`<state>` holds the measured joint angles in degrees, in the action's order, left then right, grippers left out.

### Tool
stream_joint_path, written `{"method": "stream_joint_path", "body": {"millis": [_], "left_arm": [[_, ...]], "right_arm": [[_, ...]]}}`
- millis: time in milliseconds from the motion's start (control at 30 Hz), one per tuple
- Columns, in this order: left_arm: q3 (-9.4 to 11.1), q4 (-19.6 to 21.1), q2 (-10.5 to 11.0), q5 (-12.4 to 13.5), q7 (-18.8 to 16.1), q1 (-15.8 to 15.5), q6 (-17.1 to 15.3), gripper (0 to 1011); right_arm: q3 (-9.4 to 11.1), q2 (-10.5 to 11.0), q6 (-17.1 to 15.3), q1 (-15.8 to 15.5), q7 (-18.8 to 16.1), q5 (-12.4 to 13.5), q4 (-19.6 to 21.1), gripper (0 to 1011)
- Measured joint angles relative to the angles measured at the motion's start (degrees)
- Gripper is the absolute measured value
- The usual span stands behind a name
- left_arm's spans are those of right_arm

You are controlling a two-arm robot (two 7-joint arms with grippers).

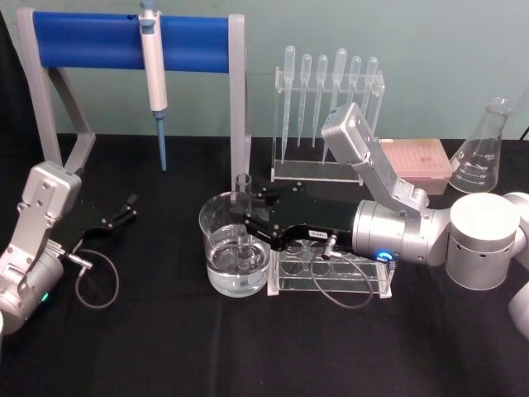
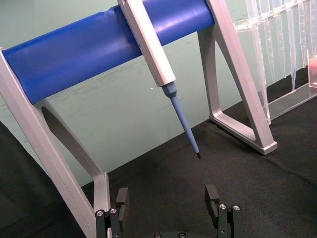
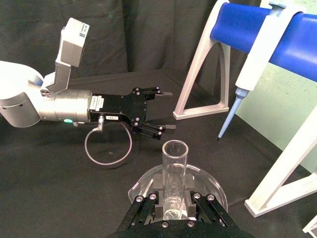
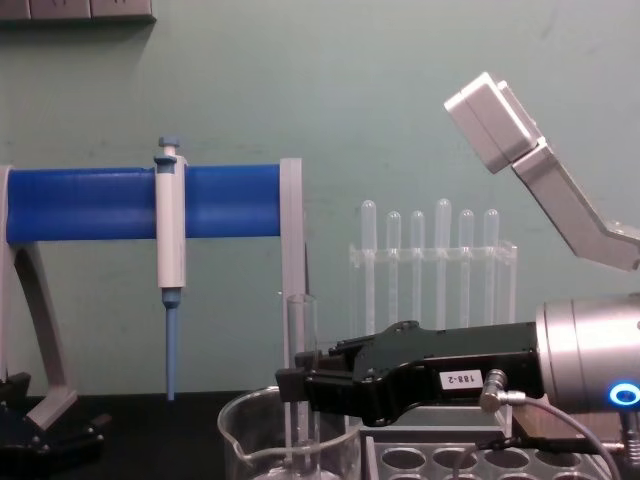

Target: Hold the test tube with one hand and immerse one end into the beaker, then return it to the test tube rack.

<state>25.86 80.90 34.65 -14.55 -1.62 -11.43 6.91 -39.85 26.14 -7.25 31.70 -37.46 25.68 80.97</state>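
The clear test tube (image 1: 242, 192) stands upright, its rounded lower end down in the water of the wide glass beaker (image 1: 216, 217). My right gripper (image 1: 244, 217) reaches in from the right and is shut on the tube's middle, just above the beaker's rim. The chest view shows the tube (image 4: 298, 335) rising out of the beaker (image 4: 240, 440) with the black right gripper (image 4: 302, 385) clamped on it. From the right wrist, the tube's open rim (image 3: 175, 148) stands over the beaker (image 3: 143, 181). My left gripper (image 1: 126, 211) rests open at the table's left, far from the beaker.
A blue-barred stand (image 1: 124, 43) with a white-and-blue pipettor (image 1: 153, 62) stands at the back left. Behind the beaker is a pipette rack (image 1: 331, 124). A clear holed rack (image 1: 331, 269) sits under my right arm. A pink box (image 1: 417, 161) and flask (image 1: 483, 153) are back right.
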Motion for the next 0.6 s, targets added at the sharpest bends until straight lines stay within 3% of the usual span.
{"method": "stream_joint_path", "body": {"millis": [600], "left_arm": [[0.0,0.0,0.0,0.0,0.0,0.0,0.0,1000]], "right_arm": [[0.0,0.0,0.0,0.0,0.0,0.0,0.0,243]]}}
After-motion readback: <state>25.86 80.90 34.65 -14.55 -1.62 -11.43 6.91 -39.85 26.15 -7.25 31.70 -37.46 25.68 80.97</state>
